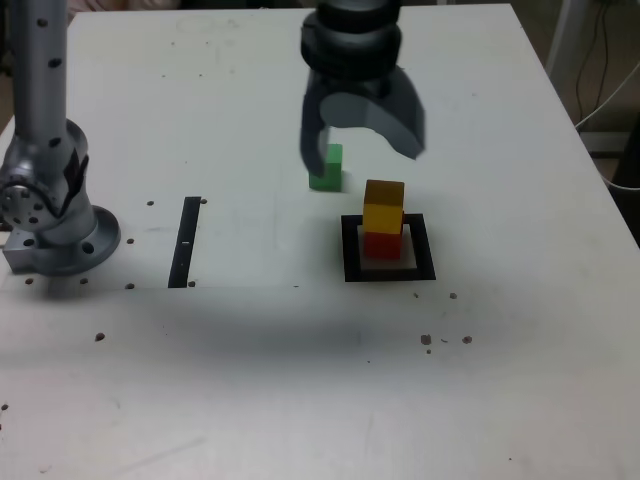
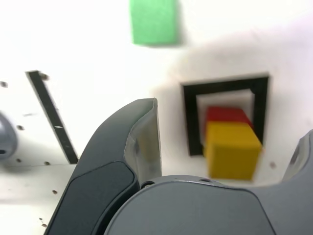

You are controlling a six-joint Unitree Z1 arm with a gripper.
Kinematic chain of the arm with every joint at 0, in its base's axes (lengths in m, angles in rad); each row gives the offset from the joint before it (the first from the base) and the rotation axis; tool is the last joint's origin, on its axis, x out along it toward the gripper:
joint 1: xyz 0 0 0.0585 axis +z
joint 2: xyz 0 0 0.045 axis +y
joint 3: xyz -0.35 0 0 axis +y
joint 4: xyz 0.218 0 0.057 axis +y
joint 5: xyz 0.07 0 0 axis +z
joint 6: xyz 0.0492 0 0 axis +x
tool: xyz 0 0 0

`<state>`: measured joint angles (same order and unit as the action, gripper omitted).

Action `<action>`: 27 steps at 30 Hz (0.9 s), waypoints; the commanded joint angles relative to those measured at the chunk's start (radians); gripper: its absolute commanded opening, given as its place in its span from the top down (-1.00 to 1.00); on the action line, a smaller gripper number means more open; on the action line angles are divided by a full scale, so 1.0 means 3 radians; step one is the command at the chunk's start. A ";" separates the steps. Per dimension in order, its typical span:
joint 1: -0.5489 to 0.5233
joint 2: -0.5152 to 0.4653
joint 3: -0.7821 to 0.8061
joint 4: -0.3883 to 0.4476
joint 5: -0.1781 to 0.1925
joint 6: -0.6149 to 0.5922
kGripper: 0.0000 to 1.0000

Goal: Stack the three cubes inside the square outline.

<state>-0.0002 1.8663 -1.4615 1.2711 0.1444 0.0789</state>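
1. Two of the three cubes are already stacked: the small matte yellow cube (image 1: pixel 384 204) sits on top of the small matte red cube (image 1: pixel 380 244), right of centre in the exterior view. In the wrist view the same pair shows in the middle right of the frame, the yellow cube (image 2: pixel 231 150) covering most of the red cube (image 2: pixel 226 115).

2. The flat, thick black square outline (image 1: pixel 350 250) with its white centre holds that pair; the red cube rests inside the border, so this part of the job looks done. The yellow cube appears slightly turned against the red one, though the stack stands upright.

3. One cube is left: the small matte green cube (image 1: pixel 327 168) lies alone on the white table (image 1: pixel 520 380), up and to the left of the stack in the exterior view and outside the outline. In the wrist view the green cube (image 2: pixel 153 21) is at the top centre of the frame.

4. The dark grey gripper (image 1: pixel 362 146) hangs in the upper centre of the exterior view, above the table, with its jaws spread wide and nothing between them. One jaw stands in front of the green cube, but it is well above it and does not touch it.

5. What remains, as I judge it: take the green cube and set it on the yellow one. The narrow black strip (image 1: pixel 186 243) at the left of the exterior view plays no part.
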 commanded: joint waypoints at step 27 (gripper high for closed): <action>0.0709 0.0335 0.0617 -0.0643 0.0267 0.0299 -0.94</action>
<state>0.2083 1.9612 -1.2778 1.0804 0.2213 0.1655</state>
